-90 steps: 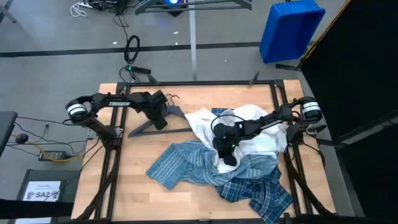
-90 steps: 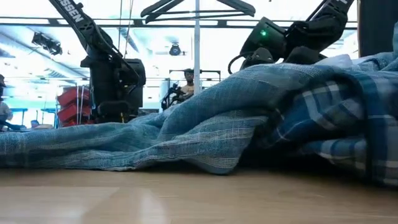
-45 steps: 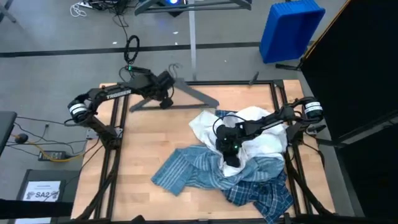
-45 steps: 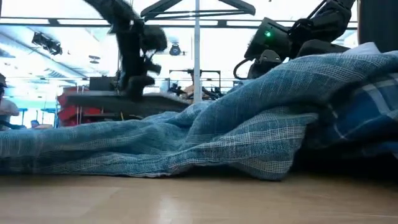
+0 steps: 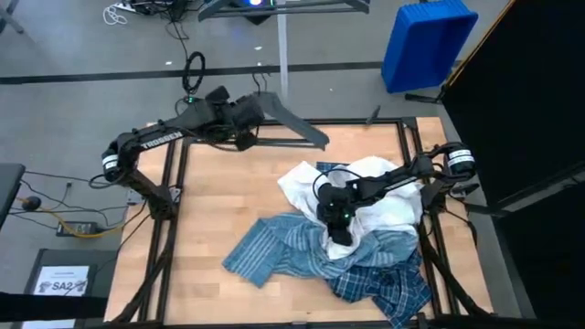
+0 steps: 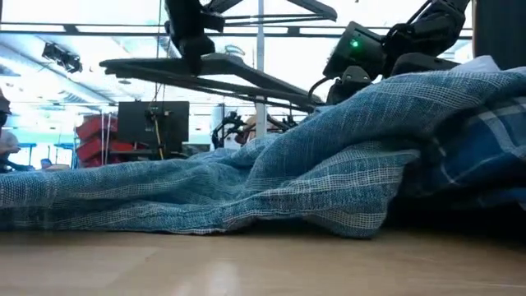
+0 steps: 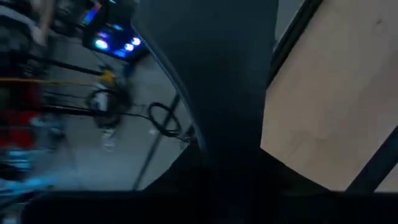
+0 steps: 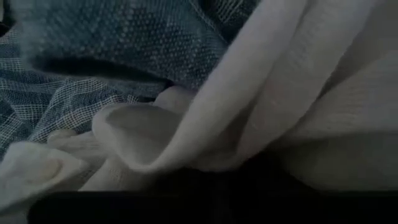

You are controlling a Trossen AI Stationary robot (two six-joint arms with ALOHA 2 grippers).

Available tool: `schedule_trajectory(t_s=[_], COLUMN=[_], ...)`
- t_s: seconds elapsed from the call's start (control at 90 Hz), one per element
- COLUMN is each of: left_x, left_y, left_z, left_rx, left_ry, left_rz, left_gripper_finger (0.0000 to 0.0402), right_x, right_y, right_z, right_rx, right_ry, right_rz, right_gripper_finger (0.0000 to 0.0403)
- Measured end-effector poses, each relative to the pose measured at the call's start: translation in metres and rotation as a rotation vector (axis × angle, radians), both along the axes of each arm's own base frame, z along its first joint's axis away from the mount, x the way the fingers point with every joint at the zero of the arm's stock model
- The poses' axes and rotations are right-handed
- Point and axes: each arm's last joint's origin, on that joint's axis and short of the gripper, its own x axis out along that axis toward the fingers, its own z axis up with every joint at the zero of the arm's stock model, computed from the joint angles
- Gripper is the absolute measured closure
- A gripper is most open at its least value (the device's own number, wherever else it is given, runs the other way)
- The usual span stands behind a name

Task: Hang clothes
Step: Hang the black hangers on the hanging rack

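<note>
The work surface is a wooden table (image 5: 228, 210) inside a dark frame, standing on a grey floor with a blue bin (image 5: 425, 41) beyond its far corner.

Task status: no shirt is on a hanger yet; all hanging appears still to be done.

Clothes, count 3, all in 1 heap on the table:
- 1 white shirt (image 5: 384, 206), directly under and around the right gripper (image 5: 336, 224).
- 1 light blue-grey striped shirt (image 5: 274, 251), spreading from below the right gripper toward the left arm's side.
- 1 darker plaid shirt (image 5: 388, 283), on the near side of the right gripper.

Right gripper: pressed down into the white fabric. The right wrist view shows white folds and some blue-grey cloth close up; whether the fingers are parted or grip cloth cannot be told.

Left gripper (image 5: 245, 114): raised over the table's far edge, well apart from the heap, closed around 1 dark hanger (image 5: 288, 123) held clear of the surface.

Hangers in view at the table: 1.
</note>
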Motion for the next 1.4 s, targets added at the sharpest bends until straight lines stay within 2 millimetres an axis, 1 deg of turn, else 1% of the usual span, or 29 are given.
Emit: schedule_trajectory(t_s=[0.078,0.211,0.344,0.5,0.7,0.856,1.056,1.156,1.4], left_x=[0.002,0.003,0.005,0.004,0.003,0.0,0.0,-0.002,-0.012], left_y=[-0.006,-0.014,-0.02,-0.019,-0.02,-0.02,-0.012,-0.003,0.018], left_z=[0.006,0.02,0.029,0.044,0.07,0.092,0.114,0.119,0.131], left_rx=[0.076,0.2,0.263,0.342,0.445,0.535,0.646,0.667,0.755], left_ry=[0.016,-0.004,-0.002,-0.035,-0.092,-0.142,-0.178,-0.247,-0.303], left_rz=[0.003,0.012,-0.016,-0.029,-0.064,-0.081,-0.094,-0.121,-0.093], left_gripper_finger=[0.0349,0.0349,0.0349,0.0349,0.0349,0.0349,0.0349,0.0349,0.0349], right_x=[0.0,0.001,0.001,0.004,0.007,0.009,0.01,0.01,0.011], right_y=[0.001,0.002,0.002,0.002,0.002,0.001,0.001,0.001,-0.001], right_z=[0.0,0.0,0.001,0.002,0.004,0.005,0.006,0.006,0.007], right_rx=[-0.001,0.002,0.003,0.005,0.02,0.029,0.031,0.031,-0.003], right_ry=[-0.002,-0.01,-0.016,-0.044,-0.076,-0.085,-0.099,-0.101,-0.132], right_rz=[0.004,0.002,0.002,0.001,-0.022,-0.049,-0.051,-0.051,-0.027], right_gripper_finger=[0.0371,0.0367,0.0363,0.0364,0.0371,0.0368,0.0362,0.0364,0.0365])
